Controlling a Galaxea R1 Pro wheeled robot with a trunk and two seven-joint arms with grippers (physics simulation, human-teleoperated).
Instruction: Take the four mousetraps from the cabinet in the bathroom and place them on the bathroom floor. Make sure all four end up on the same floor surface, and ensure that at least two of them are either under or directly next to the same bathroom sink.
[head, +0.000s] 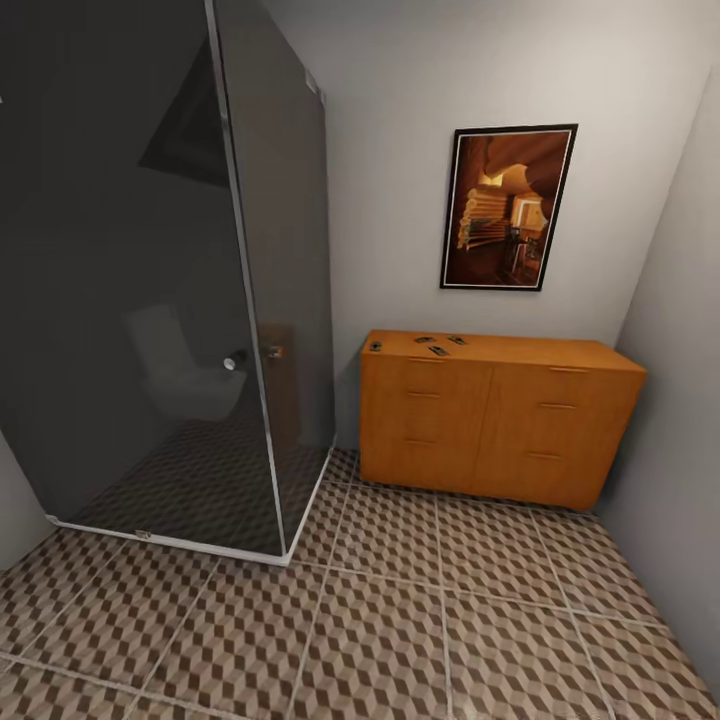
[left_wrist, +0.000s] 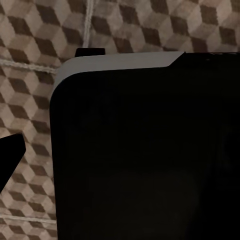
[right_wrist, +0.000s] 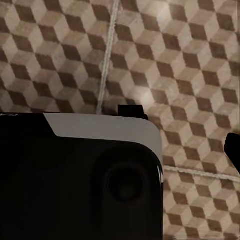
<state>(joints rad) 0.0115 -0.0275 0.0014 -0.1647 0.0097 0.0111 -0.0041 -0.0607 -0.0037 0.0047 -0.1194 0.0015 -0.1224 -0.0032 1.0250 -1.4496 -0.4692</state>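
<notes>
In the left wrist view a dark fingertip (left_wrist: 10, 155) pokes in at one edge, above the tiled bathroom floor (left_wrist: 30, 90); most of that picture is taken up by a black, grey-edged part of the robot's body (left_wrist: 140, 150). With one tip visible alone, I cannot tell whether the left gripper is spread or pressed together. In the right wrist view another dark tip (right_wrist: 234, 146) shows at the edge, again over the cube-patterned tiles, beside a black housing with a grey rim (right_wrist: 85, 180) — here too the gripper's state cannot be told. Nothing is seen held by either tip.

Farther out, the head view looks across the bathroom floor (head: 400, 620), its large square tiles printed in brown, beige and white cubes with pale grout lines. At the far wall, right of centre, stands the orange-brown wooden cabinet (head: 495, 420), low and wide, with flat fronts and thin bar handles. On its top, toward the left end, lie the four mousetraps (head: 437, 345) — tiny dark flat pieces, near one another but apart. None is on the floor.

Above the cabinet hangs a framed picture (head: 508, 207) in warm brown tones on the pale wall. To the left rises a dark-glass shower enclosure (head: 160, 280) with a small round knob (head: 234, 361) on its door.
</notes>
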